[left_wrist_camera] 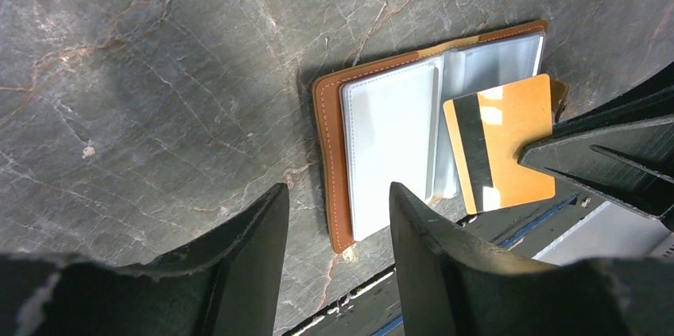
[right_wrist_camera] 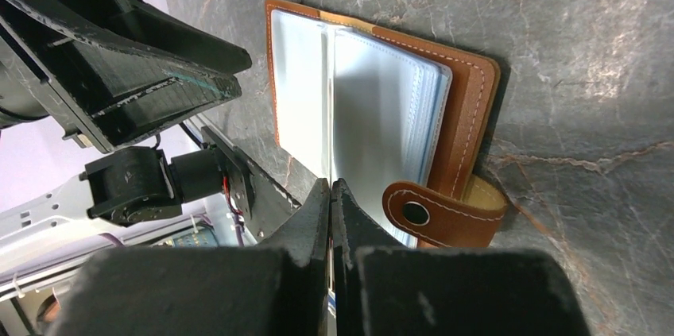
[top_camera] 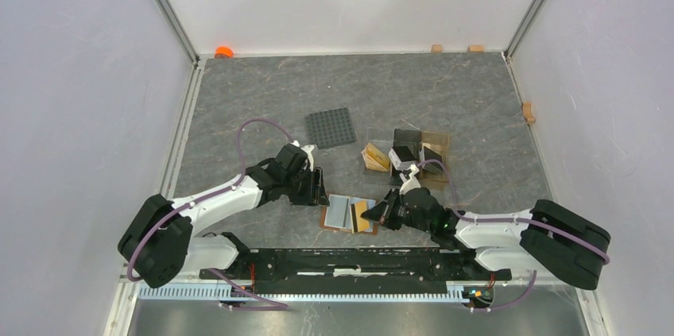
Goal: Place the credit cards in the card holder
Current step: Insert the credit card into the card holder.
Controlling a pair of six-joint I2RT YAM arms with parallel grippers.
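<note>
From above, I am working at the near edge of the table [top_camera: 445, 90], with the card holder [top_camera: 338, 214] lying open between my two claws. My left claw [top_camera: 319, 190] is hovering just beside its left edge. My right claw [top_camera: 388, 210] is reaching in from the right, carrying a yellow card [top_camera: 364, 215] over the holder's right half. More credit cards [top_camera: 375, 157] are sitting in the amber stand [top_camera: 425, 153] farther back.

Through my left wrist, my jaws are standing apart with nothing between them, above the holder's stitched edge. The yellow card is lying stripe-up across the clear sleeves [left_wrist_camera: 393, 145], pinched at its right edge by my right fingers [left_wrist_camera: 604, 153].

Through my right wrist, those jaws are pressing tight together. The card is too thin to make out here, and the snap tab [right_wrist_camera: 433, 210] is lying just beside them.

I judge I am feeding this card in. Next I am needing my left claw to steady the holder while my right finds a sleeve mouth, though I cannot tell which.
</note>
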